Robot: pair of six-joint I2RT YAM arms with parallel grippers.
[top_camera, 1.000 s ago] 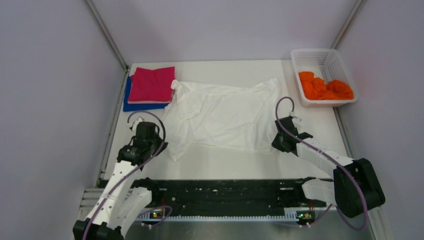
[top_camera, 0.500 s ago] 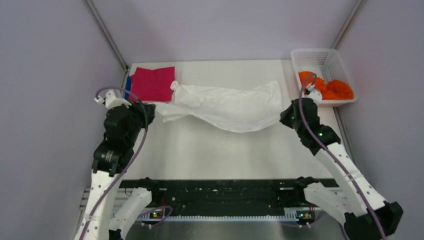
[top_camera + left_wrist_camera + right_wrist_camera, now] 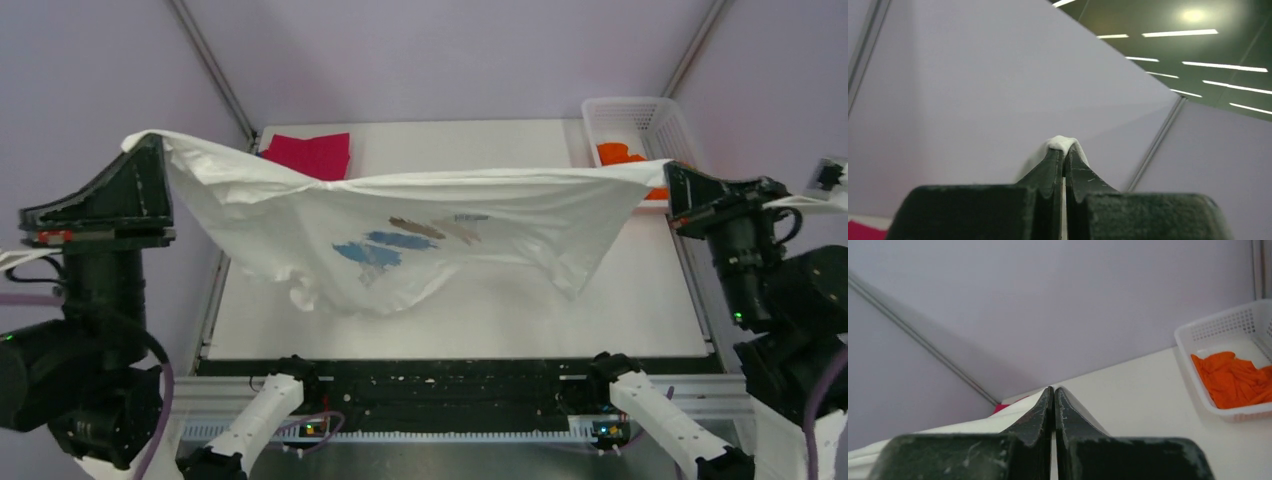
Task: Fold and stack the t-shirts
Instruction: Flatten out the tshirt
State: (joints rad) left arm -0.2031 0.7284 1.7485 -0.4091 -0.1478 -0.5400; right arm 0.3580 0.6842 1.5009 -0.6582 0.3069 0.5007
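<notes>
T-shirts in your view number four, and two of them look finished. The white t-shirt (image 3: pixel 400 230) hangs in the air above the worktop (image 3: pixel 480 310), stretched between your two arms with its middle sagging and its blue-and-brown print (image 3: pixel 400 240) facing the top camera. Your left gripper (image 3: pixel 152 143) is clamped tight on its left top corner, and your right gripper (image 3: pixel 668 172) is clamped on the right end.

The magenta shirt (image 3: pixel 310 155) lies folded flat on a blue one at the far left corner of the worktop, so count both as done. The white one is spread but has no fold in it yet. The orange shirt (image 3: pixel 620 153) sits crumpled in the basket (image 3: pixel 640 108), untouched. By my reckoning about half of the work is left: lay out and fold the white one, stack it, then do the orange.

Only the top view gives you the whole spread and the sag. The left wrist view shows what it cannot: a nub of white cloth pinched between the closed jaws, against the wall (image 3: pixel 973 100) and ceiling lights (image 3: pixel 1193 35). The right wrist view shows its jaws pressed together, and you can see white cloth at their tips there. It does give you the basket and orange shirt unobstructed, where the top view has them partly covered by the white t-shirt.
</notes>
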